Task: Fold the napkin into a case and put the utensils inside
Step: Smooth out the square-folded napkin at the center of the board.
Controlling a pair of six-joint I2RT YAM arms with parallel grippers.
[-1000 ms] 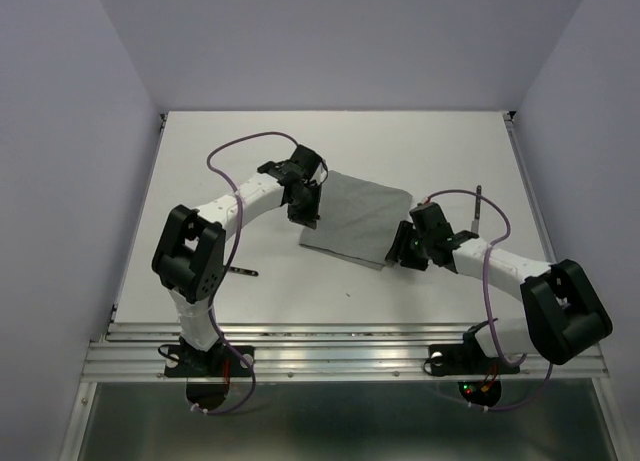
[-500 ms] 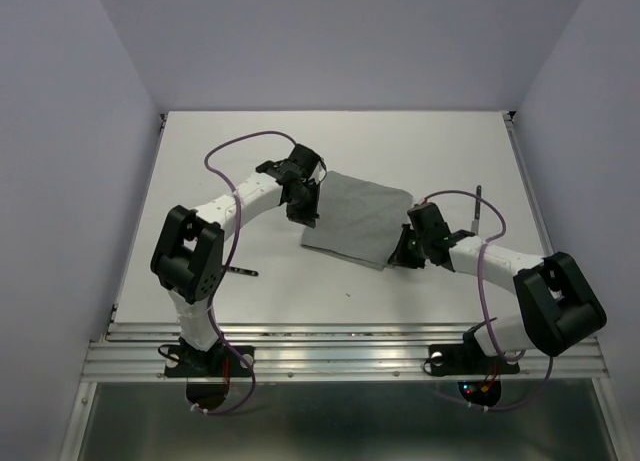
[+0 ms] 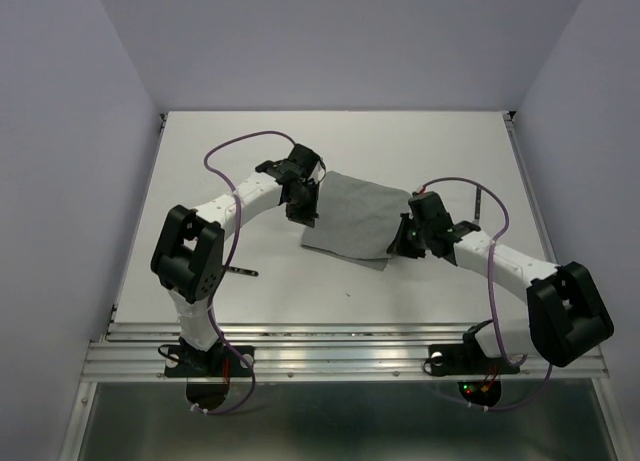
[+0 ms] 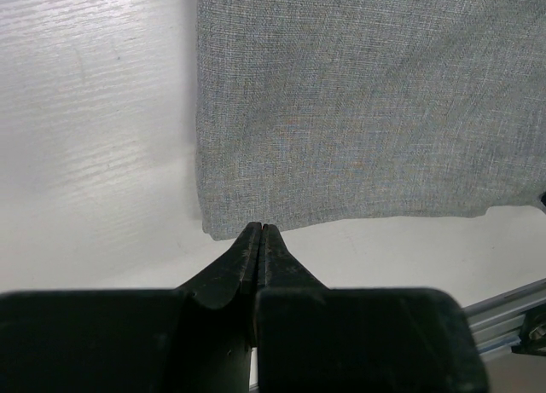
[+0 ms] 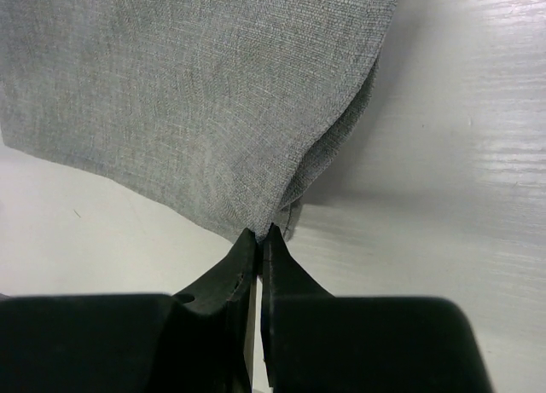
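Right gripper (image 5: pixel 258 235): jaws drawn in narrow, tips nearly meeting, pinching one corner of the napkin (image 5: pixel 171 95). The cloth rises into the tips there. The edge beside the pinch gapes a little and shows more than one layer.

Left gripper (image 4: pixel 260 231): jaws also drawn tight, tips meeting above the hem of the napkin (image 4: pixel 358 103), close to a corner. The cloth is not held between them; it lies flat here with no lift.

Napkin, overhead view (image 3: pixel 350 219): plain mid-grey weave with no pattern or marks. It lies as a four-sided sheet set askew on the white table (image 3: pixel 420 151), about mid-table between the two arms. The surface is smooth apart from the pinched corner. Left gripper (image 3: pixel 306 219) is above its left edge. Right gripper (image 3: pixel 400 249) is at its near right corner.

Further out: a utensil (image 3: pixel 478 203), thin and dark and stick-like, lies on the table to the right, beyond the right arm and well apart from the cloth. A second utensil (image 3: pixel 243 272), likewise slim and dark, lies at near left, just beside the left arm's shoulder and apart from the cloth. Both are too small to say which kind
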